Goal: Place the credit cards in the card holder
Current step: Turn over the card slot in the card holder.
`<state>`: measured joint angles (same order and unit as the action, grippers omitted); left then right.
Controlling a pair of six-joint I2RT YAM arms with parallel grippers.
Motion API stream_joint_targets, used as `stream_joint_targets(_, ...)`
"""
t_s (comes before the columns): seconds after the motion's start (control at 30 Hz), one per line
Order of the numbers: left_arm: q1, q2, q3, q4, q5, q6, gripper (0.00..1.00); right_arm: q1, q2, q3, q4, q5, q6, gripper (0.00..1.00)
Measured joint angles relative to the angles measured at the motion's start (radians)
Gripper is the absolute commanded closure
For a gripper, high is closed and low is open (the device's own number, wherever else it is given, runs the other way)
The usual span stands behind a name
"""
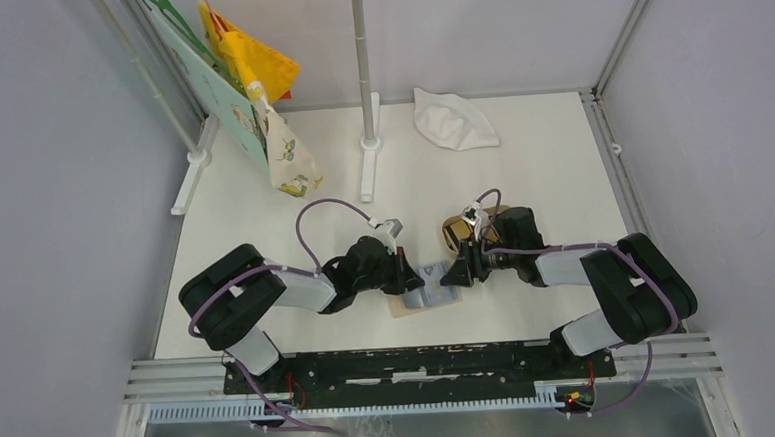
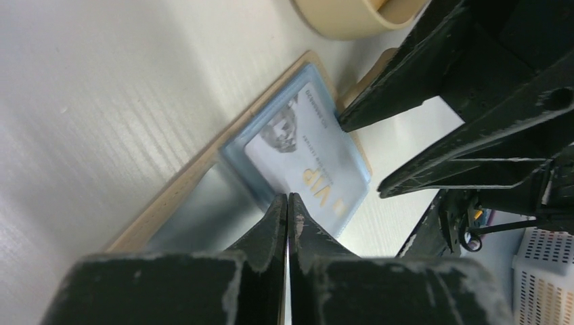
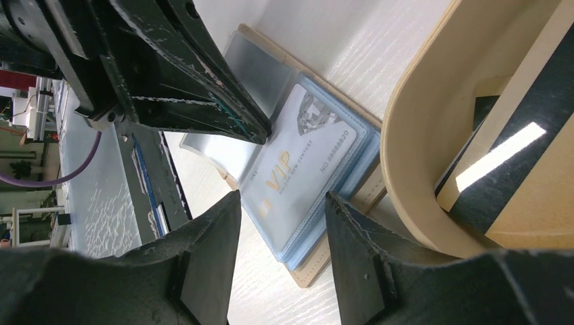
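The right tool [image 3: 283, 203] hangs with its fingers apart over the open card holder [image 3: 257, 64], which lies flat on the white worktop [image 3: 352, 40]. A grey-white VIP card [image 3: 298, 152] sits in one of its light blue pockets. The left tool [image 3: 260, 134], fingers pressed together, has its tips at that pocket's edge. Just beside the holder is a tan tray [image 3: 413, 156] with black-striped tan cards [image 3: 487, 196] inside.

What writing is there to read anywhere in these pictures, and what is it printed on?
"VIP": gold letters on the grey-white card lying in the card holder.
"NO 88888820": small print along the same card's edge; the last digits are uncertain.
A fine line of print beside "VIP": too small to read.
Nothing else shows readable text.
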<state>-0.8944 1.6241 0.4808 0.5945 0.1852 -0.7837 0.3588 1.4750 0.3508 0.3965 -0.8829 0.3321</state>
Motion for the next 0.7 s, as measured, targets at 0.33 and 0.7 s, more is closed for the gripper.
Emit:
stream_joint_targets(0.33, 0.0, 0.004, 0.005, -0.051, -0.045, 0.0, 0.98, 0.0, 0.0, 0.006, -0.009, -0.003, -0.008, 0.43)
stream_joint_targets(0.7, 0.0, 0.02, 0.018, -0.046, -0.045, 0.0, 0.98, -0.002, -0.002, 0.008, -0.01, -0.003, -0.008, 0.48)
